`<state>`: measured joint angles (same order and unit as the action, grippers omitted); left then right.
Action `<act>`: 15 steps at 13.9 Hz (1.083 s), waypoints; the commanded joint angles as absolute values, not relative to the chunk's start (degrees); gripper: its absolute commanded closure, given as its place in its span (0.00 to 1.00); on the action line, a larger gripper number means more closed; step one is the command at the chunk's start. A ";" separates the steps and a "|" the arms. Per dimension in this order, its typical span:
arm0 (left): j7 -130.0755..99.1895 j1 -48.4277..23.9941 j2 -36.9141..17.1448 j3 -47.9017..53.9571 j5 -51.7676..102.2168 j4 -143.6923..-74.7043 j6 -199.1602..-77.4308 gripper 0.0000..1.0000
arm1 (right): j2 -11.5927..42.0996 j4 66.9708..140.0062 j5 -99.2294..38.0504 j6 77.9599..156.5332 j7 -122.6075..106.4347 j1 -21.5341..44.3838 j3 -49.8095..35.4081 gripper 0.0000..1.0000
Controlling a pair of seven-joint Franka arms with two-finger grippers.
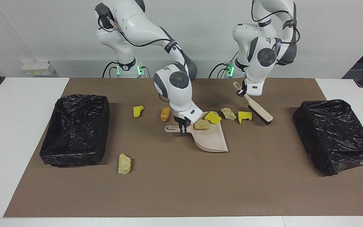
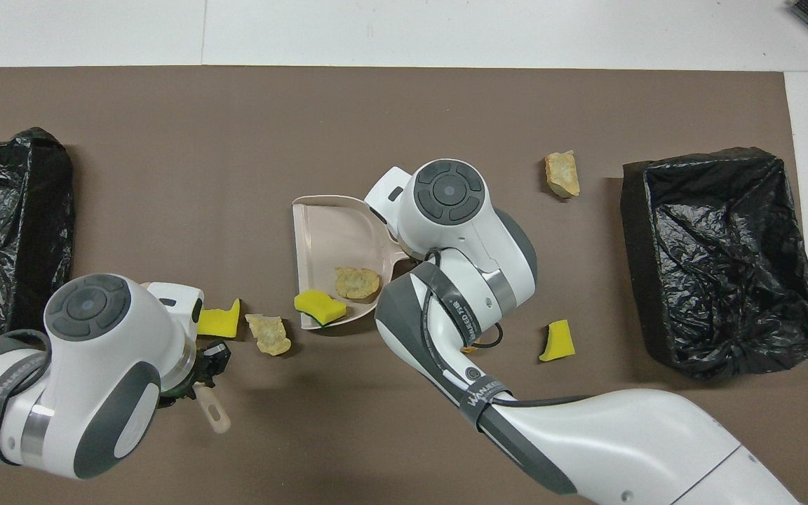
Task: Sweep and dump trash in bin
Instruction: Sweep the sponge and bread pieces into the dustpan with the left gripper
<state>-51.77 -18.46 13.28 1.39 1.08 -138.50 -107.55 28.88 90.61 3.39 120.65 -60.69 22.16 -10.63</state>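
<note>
Across the facing view from the right arm's end of the table: a bin lined with black plastic (image 1: 75, 129) sits on the brown mat (image 1: 181, 189). Just beside it, farther from the robots, lies a pale yellowish crumbly lump (image 1: 124, 164) — well apart from both grippers. Nearer the robots is a small yellow sponge chunk (image 1: 138, 111), then an orange-brown bread-like piece (image 1: 165, 114) close beside the right arm's wrist.

The right gripper (image 1: 182, 128) is clamped on the handle of the beige dustpan (image 1: 211, 140), whose flat mouth points sideways, toward the left arm's side. In the pan sit a pale crumbly lump (image 1: 202, 125), nearer that gripper, and a green-backed yellow sponge chunk (image 1: 213, 117) perched at a corner of the mouth.

Next come another crumbly lump (image 1: 228, 113) and a notched yellow sponge chunk (image 1: 244, 116), both on the mat between the dustpan and the brush (image 1: 259, 110). The left gripper (image 1: 241, 93) is closed on the brush's beige handle, holding it tilted with the dark bristles down at the mat just beside the notched chunk — whether they touch it I cannot tell.

Last, a second black-lined bin (image 1: 336, 135) sits at the left arm's end.
</note>
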 commanded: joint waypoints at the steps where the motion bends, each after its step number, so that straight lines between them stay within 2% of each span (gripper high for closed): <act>1: -52.83 -21.43 18.90 2.11 0.09 -145.02 -111.79 1.00 | 28.12 91.14 2.63 121.03 -59.24 21.80 -11.16 1.00; 4: -52.99 -27.05 14.70 2.20 2.18 -144.76 -116.96 1.00 | 27.86 91.14 5.26 117.69 -58.97 22.76 -10.99 1.00; 7: -56.68 -28.03 11.35 2.20 8.60 -143.79 -124.52 1.00 | 28.12 91.23 7.38 117.33 -58.97 23.11 -10.99 1.00; 11: -56.52 -29.35 4.68 2.28 13.27 -137.48 -129.45 1.00 | 28.12 91.14 8.17 117.25 -59.06 23.03 -11.07 1.00; 15: -50.14 -33.74 3.08 3.16 14.06 -136.14 -137.28 1.00 | 28.12 91.14 8.17 117.33 -59.41 22.94 -11.07 1.00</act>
<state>-54.43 -30.82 4.32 3.29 12.55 -137.18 -134.79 28.86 90.69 6.92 118.01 -60.52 23.27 -10.67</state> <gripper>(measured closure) 0.731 0.683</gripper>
